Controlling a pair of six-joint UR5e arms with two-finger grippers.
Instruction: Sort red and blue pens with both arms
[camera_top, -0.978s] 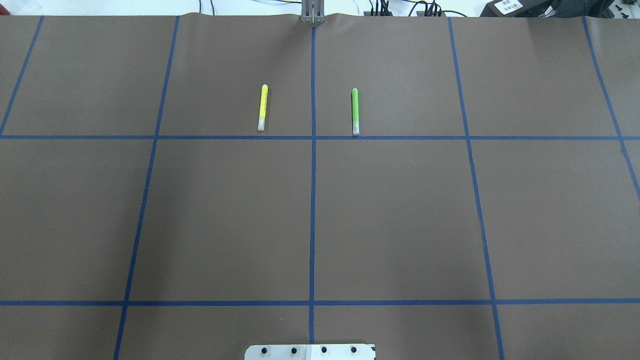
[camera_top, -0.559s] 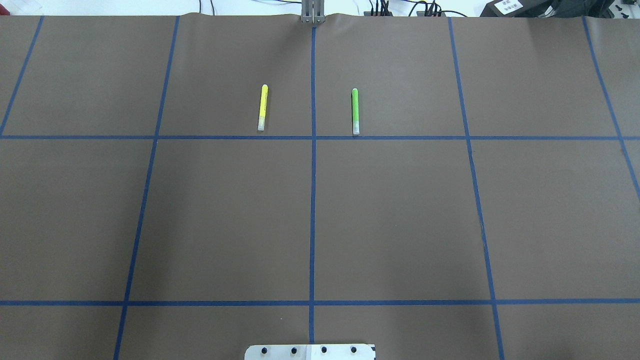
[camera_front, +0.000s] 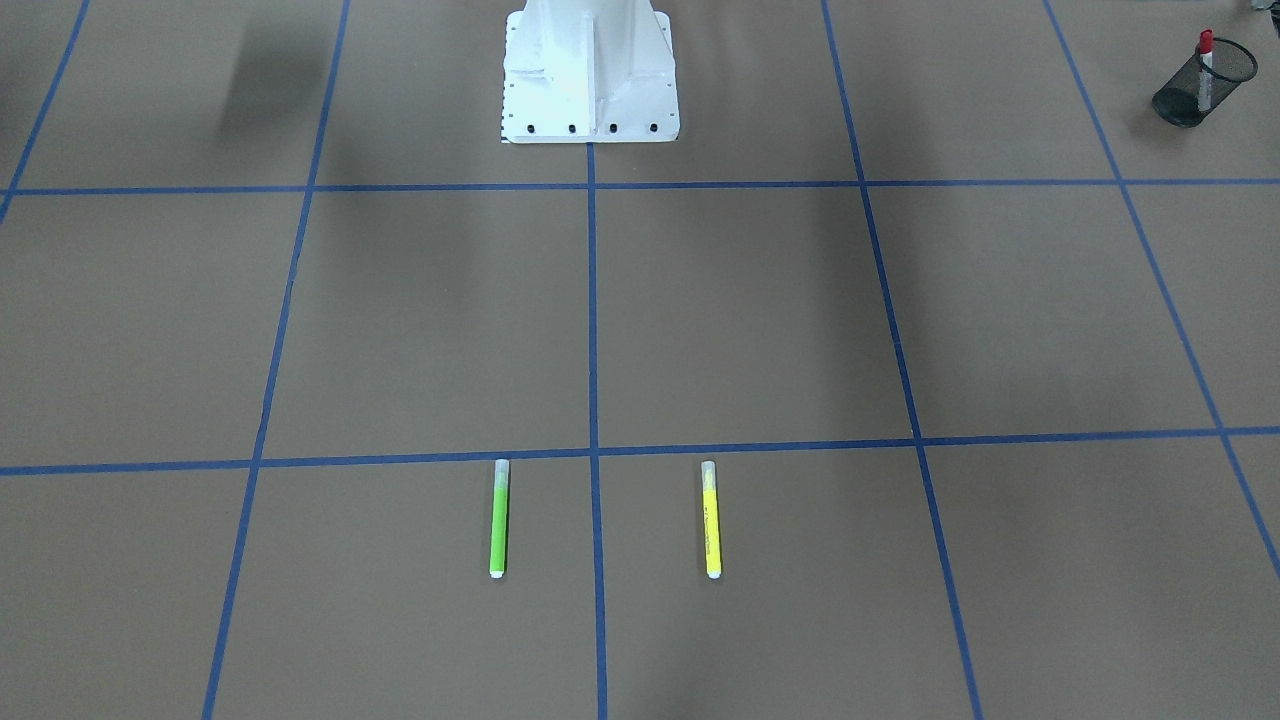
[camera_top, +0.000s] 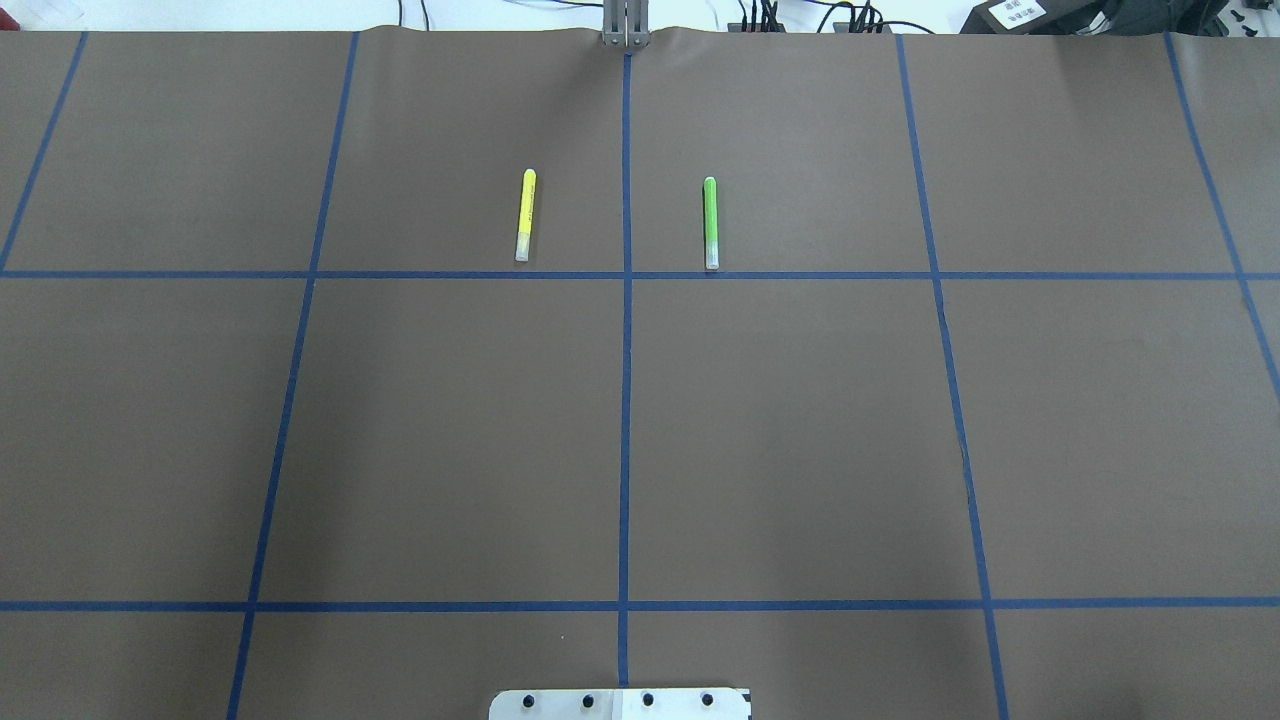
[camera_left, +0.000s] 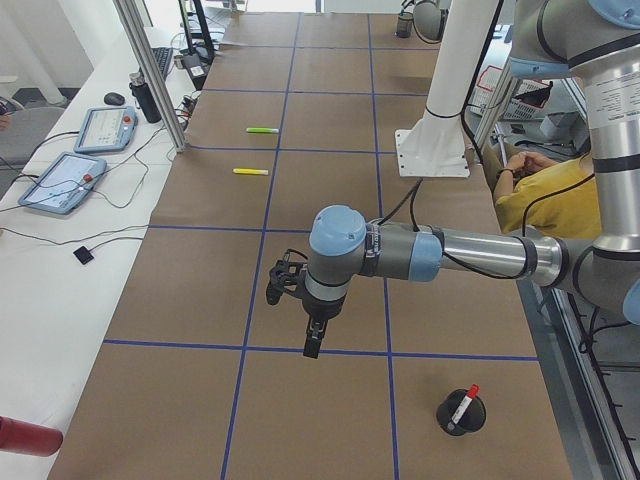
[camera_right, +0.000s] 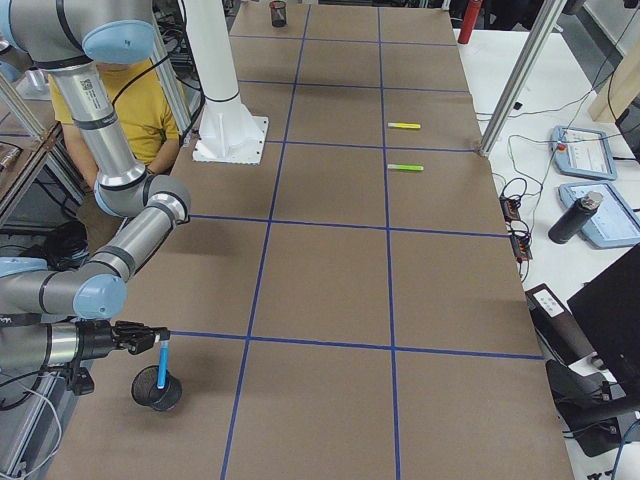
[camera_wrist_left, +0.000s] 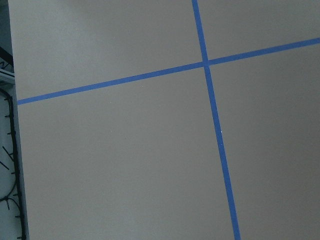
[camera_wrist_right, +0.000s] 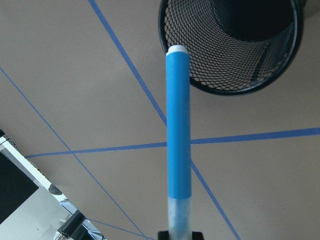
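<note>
Blue pen held over its cup, the red one already in a cup of its own.

The blue pen (camera_wrist_right: 178, 135) hangs down crosswise from the right gripper (camera_right: 158, 340), which is clamped on its clear-capped end. The black mesh cup (camera_wrist_right: 220, 70) sits just beyond and below the pen's far tip, which seems to line up with the near rim, not the middle of the mouth. Released from here, the pen could strike the rim, bounce out or topple the cup. The red pen (camera_left: 466, 400) leans in the second mesh cup (camera_left: 445, 415), near the left gripper (camera_left: 313, 342), whose jaws are wide open.
</note>
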